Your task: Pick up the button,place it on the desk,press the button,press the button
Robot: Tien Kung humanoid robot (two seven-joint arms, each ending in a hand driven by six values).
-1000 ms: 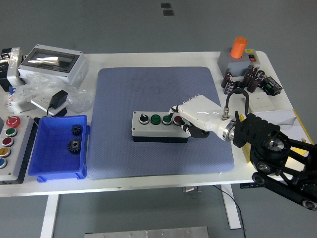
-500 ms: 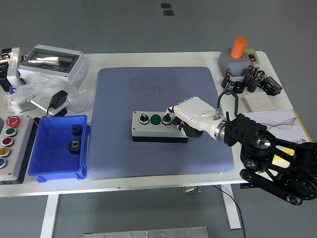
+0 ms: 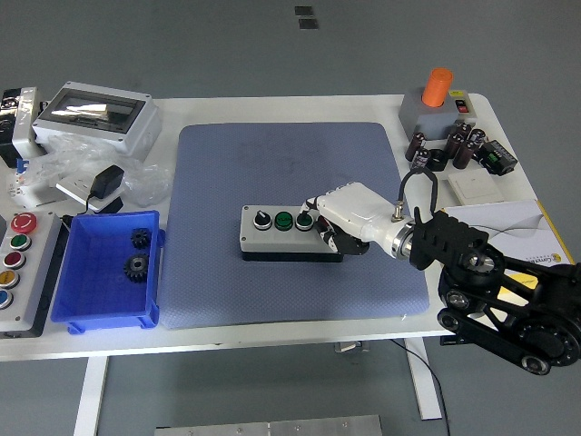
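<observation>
The button box (image 3: 281, 232) lies flat on the blue mat (image 3: 290, 218), centred on the bench (image 3: 272, 331). The right hand (image 3: 338, 218) covers the box's right end, fingers curled, grasping nothing, fingertips touching its rightmost buttons.

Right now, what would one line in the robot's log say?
right hand: on right end of button box, covering red button | box: on blue mat | left arm: out of view
</observation>
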